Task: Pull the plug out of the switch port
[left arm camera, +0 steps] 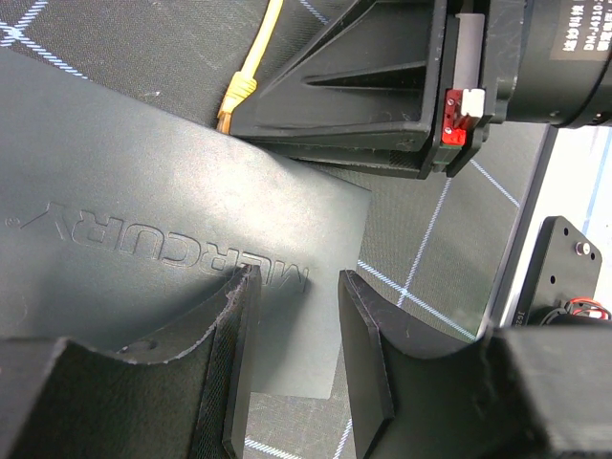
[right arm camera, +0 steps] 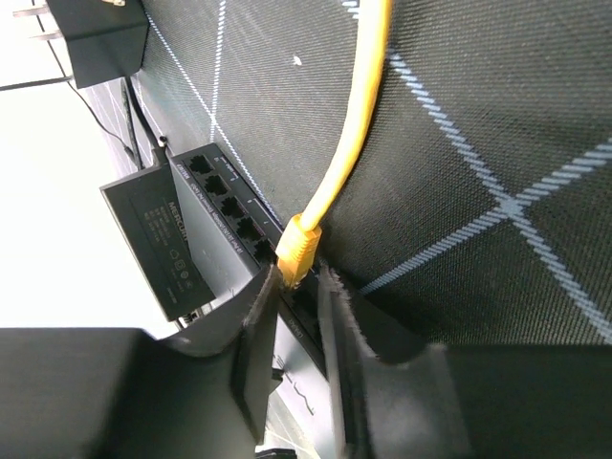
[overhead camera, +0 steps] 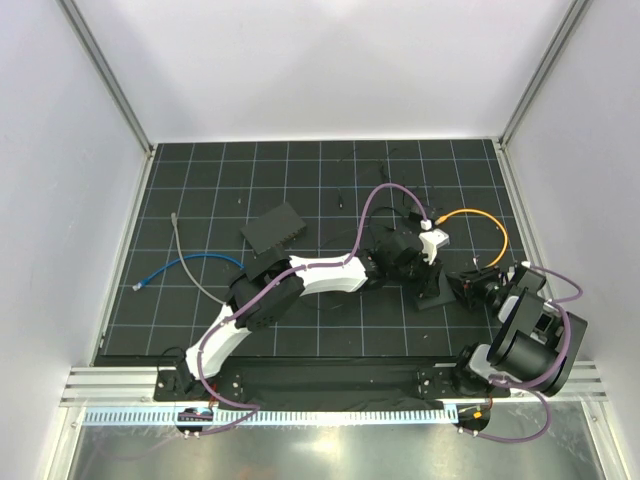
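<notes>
The black gridded mat (overhead camera: 200,330) is carrying everything. The left arm (overhead camera: 320,275) is reaching across it toward the right of centre, while the right arm (overhead camera: 530,340) is folding in from the right edge to face the same spot. Off to the left a blue cable (overhead camera: 190,262) and a grey cable (overhead camera: 178,235) are lying loose, well apart from the work.

The switch (left arm camera: 143,239) is sitting under the left gripper (left arm camera: 296,287). Its fingers are standing apart over the lettered face near one corner, with nothing clamped between them. Whether they are pressing the housing down I cannot tell.

The yellow cable (overhead camera: 490,222) is looping over the mat and running down to the port row (right arm camera: 225,196). Its plug (right arm camera: 296,251) is sitting in a port at the near end of that row – not yet pulled.

The right gripper (right arm camera: 298,282) is straddling the plug's lower end, its fingers narrow and just beside it on both sides. Whether they are actually pinching it is not clear.

By my reading, the grasp is the step in hand. Next the fingers need a firm hold on the plug body – probably with the latch tab pressed – followed by a straight pull along the port's axis while the switch is kept from sliding.
</notes>
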`<control>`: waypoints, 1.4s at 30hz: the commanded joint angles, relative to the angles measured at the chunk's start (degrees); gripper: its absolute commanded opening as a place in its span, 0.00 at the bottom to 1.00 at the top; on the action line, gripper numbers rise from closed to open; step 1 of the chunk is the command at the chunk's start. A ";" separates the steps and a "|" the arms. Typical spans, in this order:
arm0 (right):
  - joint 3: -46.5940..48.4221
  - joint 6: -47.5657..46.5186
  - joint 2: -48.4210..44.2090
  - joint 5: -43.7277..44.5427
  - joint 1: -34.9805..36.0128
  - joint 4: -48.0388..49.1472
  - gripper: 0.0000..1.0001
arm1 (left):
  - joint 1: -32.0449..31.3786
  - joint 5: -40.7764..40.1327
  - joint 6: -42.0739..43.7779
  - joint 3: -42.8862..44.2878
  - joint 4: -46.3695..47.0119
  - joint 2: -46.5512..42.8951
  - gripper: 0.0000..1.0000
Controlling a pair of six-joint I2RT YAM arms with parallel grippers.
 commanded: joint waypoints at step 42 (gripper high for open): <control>8.21 2.36 5.27 12.74 0.13 -2.78 0.01 | 2.44 -5.12 -11.40 3.96 -12.03 7.42 0.34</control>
